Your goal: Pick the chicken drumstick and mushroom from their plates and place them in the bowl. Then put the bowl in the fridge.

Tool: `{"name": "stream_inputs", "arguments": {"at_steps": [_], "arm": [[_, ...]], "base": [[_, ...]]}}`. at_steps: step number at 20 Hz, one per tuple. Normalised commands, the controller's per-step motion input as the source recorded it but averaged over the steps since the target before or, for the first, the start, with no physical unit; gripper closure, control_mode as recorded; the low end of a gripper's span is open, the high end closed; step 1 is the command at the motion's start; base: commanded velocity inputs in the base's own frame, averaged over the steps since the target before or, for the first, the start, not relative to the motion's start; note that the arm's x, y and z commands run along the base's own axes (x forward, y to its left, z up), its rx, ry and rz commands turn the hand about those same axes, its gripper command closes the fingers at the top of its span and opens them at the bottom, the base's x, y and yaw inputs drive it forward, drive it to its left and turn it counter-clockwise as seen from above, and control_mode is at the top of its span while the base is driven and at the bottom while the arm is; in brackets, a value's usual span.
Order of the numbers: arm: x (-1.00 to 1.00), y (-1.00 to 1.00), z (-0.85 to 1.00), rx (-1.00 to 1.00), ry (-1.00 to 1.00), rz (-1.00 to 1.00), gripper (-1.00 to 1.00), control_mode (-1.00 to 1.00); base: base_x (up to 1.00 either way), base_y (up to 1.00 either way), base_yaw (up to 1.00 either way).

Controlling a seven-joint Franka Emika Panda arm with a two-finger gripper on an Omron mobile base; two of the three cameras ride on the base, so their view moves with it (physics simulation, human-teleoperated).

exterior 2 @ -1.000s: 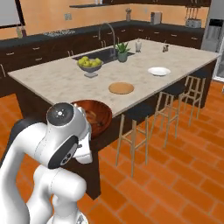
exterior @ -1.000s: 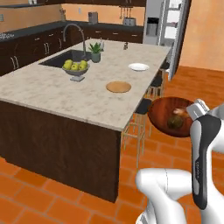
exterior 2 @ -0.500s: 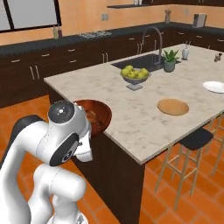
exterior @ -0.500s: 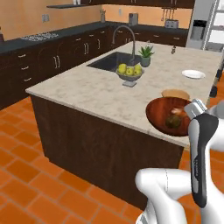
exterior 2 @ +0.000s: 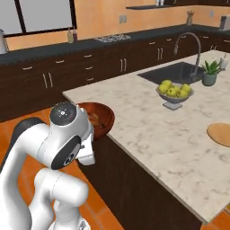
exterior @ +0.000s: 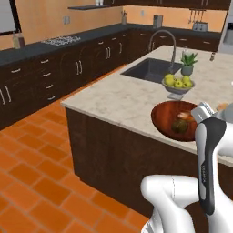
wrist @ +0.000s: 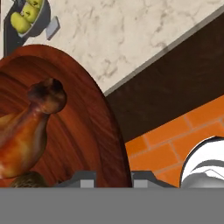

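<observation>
My gripper [wrist: 113, 178] is shut on the rim of the glossy reddish-brown bowl [wrist: 83, 127], one fingertip on each side of the edge. The golden-brown chicken drumstick [wrist: 24, 131] lies inside it, and the dark mushroom [wrist: 27, 180] rests just below it. In the left base view the bowl [exterior: 169, 119] hangs over the island's near edge, with the drumstick [exterior: 184, 115] and the mushroom [exterior: 179, 126] in it and the gripper [exterior: 201, 110] at its right rim. From the right, the bowl [exterior 2: 99, 117] shows behind my arm. A light-brown wooden plate [exterior 2: 220, 134] lies on the counter. A grey sliver of the fridge [exterior: 226, 35] shows at the far right.
A grey pedestal bowl of yellow-green fruit [exterior: 178, 83] [exterior 2: 174, 91] stands by the sink [exterior: 152, 69], with a potted plant [exterior: 188, 63] and a faucet behind it. Dark cabinets line the back wall. Orange tile floor [exterior: 32, 173] lies open to the left of the island.
The whole scene has slid right in both base views, so the base has moved and the cameras with it. The bowl stays in my gripper with both foods inside.
</observation>
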Motion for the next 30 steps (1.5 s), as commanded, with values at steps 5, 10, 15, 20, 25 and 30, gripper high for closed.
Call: {"name": "stream_inputs", "arguments": {"at_steps": [5, 10, 15, 20, 25, 30], "arm": [[0.00, 0.00, 0.00, 0.00, 0.00, 0.00, 1.00, 1.00], [0.00, 0.00, 0.00, 0.00, 0.00, 0.00, 1.00, 1.00], [0.00, 0.00, 0.00, 0.00, 0.00, 0.00, 1.00, 1.00], [0.00, 0.00, 0.00, 0.00, 0.00, 0.00, 1.00, 1.00], [0.00, 0.00, 0.00, 0.00, 0.00, 0.00, 1.00, 1.00], [0.00, 0.00, 0.00, 0.00, 0.00, 0.00, 1.00, 1.00]], "base": [[1.00, 1.00, 0.01], [1.00, 1.00, 0.00], [1.00, 1.00, -0.05], [1.00, 1.00, -0.36], [1.00, 1.00, -0.42], [0.96, 1.00, -0.44]]}}
